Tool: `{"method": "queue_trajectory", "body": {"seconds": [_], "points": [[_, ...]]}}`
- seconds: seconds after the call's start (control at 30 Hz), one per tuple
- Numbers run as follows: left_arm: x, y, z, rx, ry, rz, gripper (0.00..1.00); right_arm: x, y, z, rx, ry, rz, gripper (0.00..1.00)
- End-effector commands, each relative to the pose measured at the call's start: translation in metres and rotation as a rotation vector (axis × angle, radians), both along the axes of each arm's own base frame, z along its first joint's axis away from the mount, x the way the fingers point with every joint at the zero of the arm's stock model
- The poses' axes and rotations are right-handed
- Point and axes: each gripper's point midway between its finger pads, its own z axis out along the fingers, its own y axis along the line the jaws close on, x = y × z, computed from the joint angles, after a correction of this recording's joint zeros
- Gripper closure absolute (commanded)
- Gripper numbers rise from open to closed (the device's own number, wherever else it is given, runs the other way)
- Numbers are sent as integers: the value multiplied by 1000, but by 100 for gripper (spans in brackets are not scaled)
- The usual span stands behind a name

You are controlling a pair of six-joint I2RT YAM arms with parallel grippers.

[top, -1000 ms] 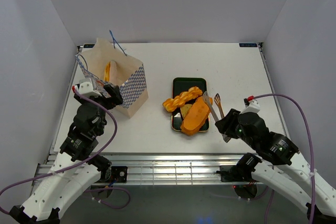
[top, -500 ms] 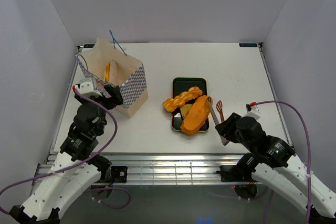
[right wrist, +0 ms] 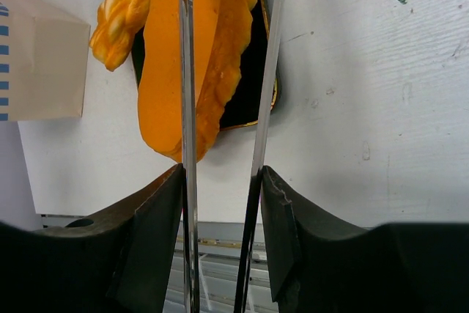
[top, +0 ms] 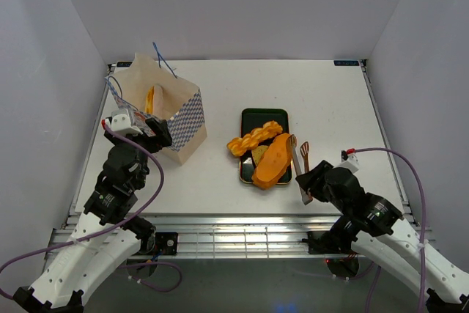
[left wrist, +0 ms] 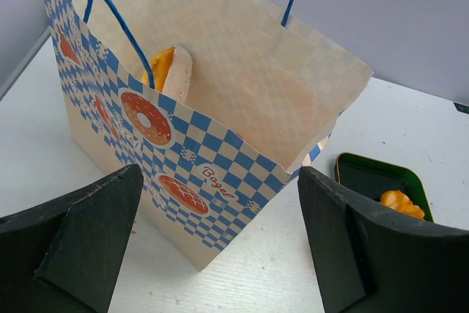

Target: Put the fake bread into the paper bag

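The paper bag (top: 178,124) (left wrist: 220,108), blue-and-white checked, stands open at the left with one piece of fake bread (top: 150,99) (left wrist: 171,72) inside. My left gripper (top: 146,133) (left wrist: 220,225) is open just in front of the bag, with nothing between its jaws. A long orange loaf (top: 272,161) (right wrist: 216,49) and a braided twist (top: 254,138) (right wrist: 121,12) lie on the black tray (top: 265,116) (right wrist: 249,93). My right gripper (top: 308,187) (right wrist: 222,203) is shut on the silver tongs (top: 298,155) (right wrist: 185,71). The tongs' arms stand apart; the left one lies over the loaf.
A small darker bun (top: 258,153) lies half hidden under the loaf. The loaf overhangs the tray's near edge. The table's near edge and metal rails (top: 234,229) run just behind my right gripper. White walls close in the table on three sides.
My right arm has come down a little, taking the tongs with it. The left arm, bag and breads have not moved.
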Motion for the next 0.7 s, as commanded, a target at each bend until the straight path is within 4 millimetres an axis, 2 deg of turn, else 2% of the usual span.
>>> {"method": "queue_trajectory", "body": {"seconds": [0.0,0.17,0.37,0.5,0.67], "points": [[0,-4,3,-5,-4,-20,3,12,12,16,83,-48,-22,50],[-1,-3,4,-6,-6,-17,3,13,27,23,152,-64,19,50],[-1,-3,4,-6,-6,-19,3,14,31,17,141,-41,26,51],[-1,-4,4,-6,-9,-20,3,16,31,24,148,-57,24,62],[-1,-3,5,-8,-11,-19,3,18,31,47,164,-109,31,75]]}}
